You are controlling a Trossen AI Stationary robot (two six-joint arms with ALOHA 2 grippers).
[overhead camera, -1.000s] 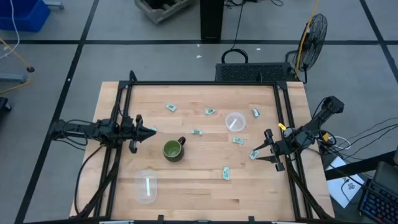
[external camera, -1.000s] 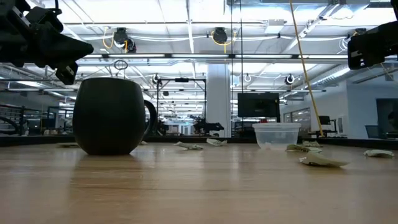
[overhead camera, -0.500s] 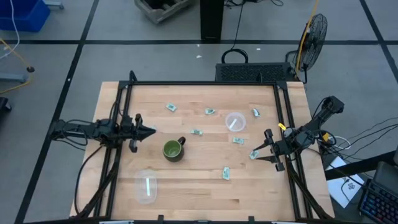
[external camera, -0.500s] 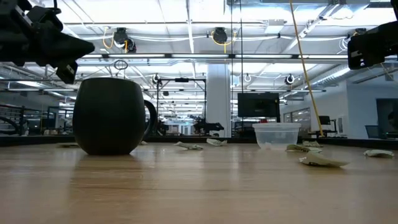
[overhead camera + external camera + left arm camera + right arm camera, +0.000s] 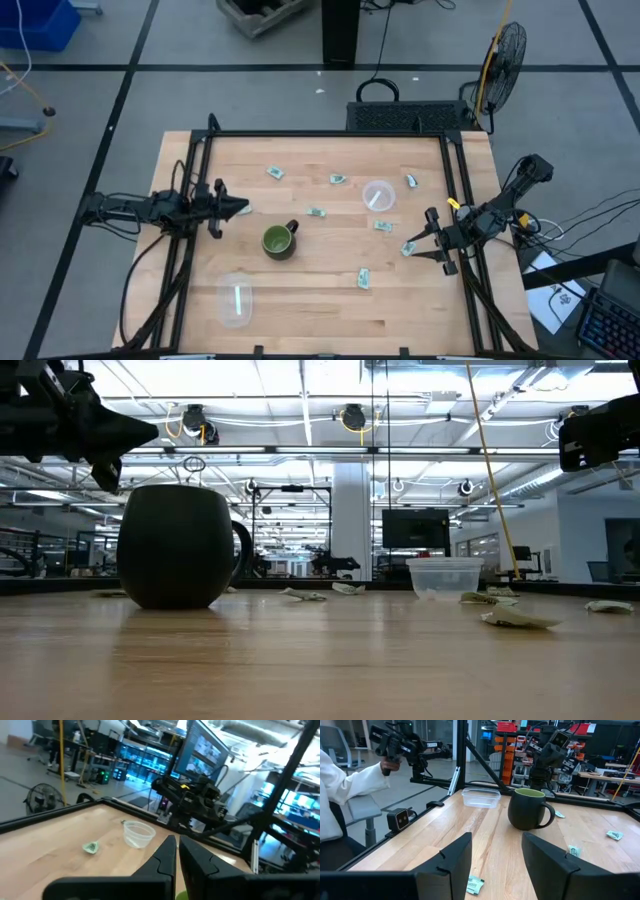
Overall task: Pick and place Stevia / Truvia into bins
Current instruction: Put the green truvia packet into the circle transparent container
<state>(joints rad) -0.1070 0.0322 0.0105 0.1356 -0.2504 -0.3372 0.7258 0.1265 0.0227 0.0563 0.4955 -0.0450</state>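
Over left table edge, left gripper (image 5: 238,208) held aloft, fingers pressed nearly together, nothing gripped. Right gripper (image 5: 424,239) parked at right edge, jaws partly open, empty. Pale green-and-white paper sachets (image 5: 316,213) seen scattered flat across wooden table (image 5: 320,300). One clear round plastic tub (image 5: 378,195) placed upright toward far right; second clear tub (image 5: 235,298) seen near front left. Dark green handled mug (image 5: 278,241) stood near centre.

Showing pale green-and-white sachets (image 5: 363,279) scattered on a light, striped wood table (image 5: 320,310), beside a dark green mug (image 5: 278,241) with a lighter green inside. Sitting see-through and colourless: two bins (image 5: 378,195) (image 5: 234,299). Framing everything, black rails (image 5: 325,134) and dark arms.
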